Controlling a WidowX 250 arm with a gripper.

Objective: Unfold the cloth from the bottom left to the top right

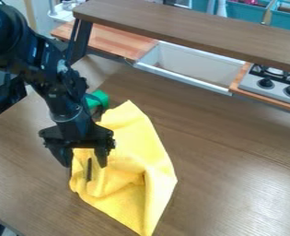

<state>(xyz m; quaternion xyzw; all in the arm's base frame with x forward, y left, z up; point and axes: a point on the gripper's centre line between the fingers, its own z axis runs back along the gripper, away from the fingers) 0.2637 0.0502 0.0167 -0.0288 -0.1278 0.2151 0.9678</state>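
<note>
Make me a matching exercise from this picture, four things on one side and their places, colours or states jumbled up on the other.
Things:
1. Cloth
2. Gripper
3. Small object near the cloth's upper left
4. Stove

Places, colours, states:
A. At the picture's right edge
B. Yellow and rumpled
C. Green
D. Over the left part of the cloth

Right pairs: 1-B, 2-D, 3-C, 4-A

I'm running a matte black, jointed robot arm point(58, 94) with a bulky, rounded housing point(2, 30) at its upper end. I see pale glints on its segments, a tapering forearm, and a black gripper point(84, 162) with a wide crosspiece and two chunky, dark fingers.
</note>
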